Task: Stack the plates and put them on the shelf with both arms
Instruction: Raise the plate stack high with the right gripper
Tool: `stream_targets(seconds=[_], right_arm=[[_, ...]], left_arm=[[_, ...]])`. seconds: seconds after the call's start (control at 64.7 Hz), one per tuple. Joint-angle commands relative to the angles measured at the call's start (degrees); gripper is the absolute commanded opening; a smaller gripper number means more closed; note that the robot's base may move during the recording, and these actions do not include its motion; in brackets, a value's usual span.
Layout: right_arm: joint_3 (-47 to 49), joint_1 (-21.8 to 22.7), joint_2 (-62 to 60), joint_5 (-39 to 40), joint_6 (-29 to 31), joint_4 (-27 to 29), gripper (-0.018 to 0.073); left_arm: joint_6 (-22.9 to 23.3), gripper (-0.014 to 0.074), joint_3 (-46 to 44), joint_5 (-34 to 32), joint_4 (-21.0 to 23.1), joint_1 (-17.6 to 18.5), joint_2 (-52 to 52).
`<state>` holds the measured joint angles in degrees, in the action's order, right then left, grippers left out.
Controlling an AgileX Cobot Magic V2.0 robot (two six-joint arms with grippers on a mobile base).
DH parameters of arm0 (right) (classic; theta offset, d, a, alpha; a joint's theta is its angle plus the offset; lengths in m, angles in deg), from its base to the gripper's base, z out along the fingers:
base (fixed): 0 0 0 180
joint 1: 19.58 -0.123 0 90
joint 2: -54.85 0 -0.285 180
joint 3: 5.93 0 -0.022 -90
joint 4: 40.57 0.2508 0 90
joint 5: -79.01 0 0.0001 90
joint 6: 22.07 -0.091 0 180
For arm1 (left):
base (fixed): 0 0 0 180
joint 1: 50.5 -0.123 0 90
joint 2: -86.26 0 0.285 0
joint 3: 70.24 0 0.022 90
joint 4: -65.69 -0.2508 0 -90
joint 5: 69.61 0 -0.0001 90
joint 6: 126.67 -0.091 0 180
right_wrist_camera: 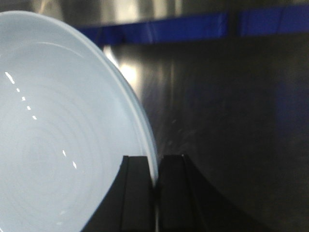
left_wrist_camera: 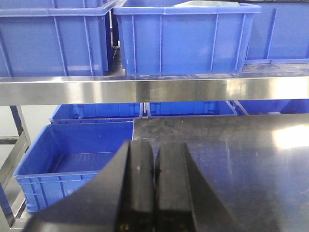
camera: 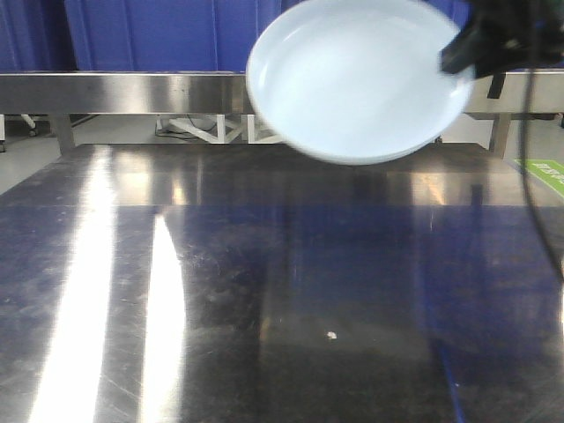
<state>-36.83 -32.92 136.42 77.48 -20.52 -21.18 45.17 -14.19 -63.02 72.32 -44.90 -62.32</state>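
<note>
Gripping the rim of the stacked plates (camera: 352,79), the right jaws hold them tilted in the air above the steel desk (camera: 264,291), in front of the shelf (camera: 123,92) rail. The left jaws are pressed together, empty, facing blue crates (left_wrist_camera: 178,38).

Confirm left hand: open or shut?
Shut. In its wrist view the left hand has both fingers pressed together, nothing between them.
</note>
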Motion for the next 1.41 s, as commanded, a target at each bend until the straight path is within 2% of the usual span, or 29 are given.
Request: stream_targets(seconds=[0.0, 0.155, 0.247, 0.588, 0.789, 1.392], right_arm=[[-2.26, 0.74, -6.67, 9.03, 0.15, -2.34, 0.0057], [-9.15, 0.74, -15.67, 9.93, 0.15, -10.78, 0.0057], [-12.45, 0.74, -20.59, 9.68, 0.15, -13.24, 0.0057], [-24.54, 0.74, -42.37, 9.47, 0.15, -13.25, 0.0057], [-27.60, 0.74, -51.04, 8.26, 0.15, -13.25, 0.0057], [-27.96, 0.74, -52.36, 8.17, 0.15, -13.25, 0.0057]], left_arm=[[0.54, 0.0082, -1.69, -4.89, 0.18, -0.05, 0.22], [0.54, 0.0082, -1.69, -4.89, 0.18, -0.05, 0.22], [0.54, 0.0082, -1.69, -4.89, 0.18, -0.05, 0.22], [0.54, 0.0082, -1.69, -4.89, 0.18, -0.05, 0.22], [0.54, 0.0082, -1.69, -4.89, 0.18, -0.05, 0.22], [0.54, 0.0082, -1.69, -4.89, 0.18, -0.05, 0.22]])
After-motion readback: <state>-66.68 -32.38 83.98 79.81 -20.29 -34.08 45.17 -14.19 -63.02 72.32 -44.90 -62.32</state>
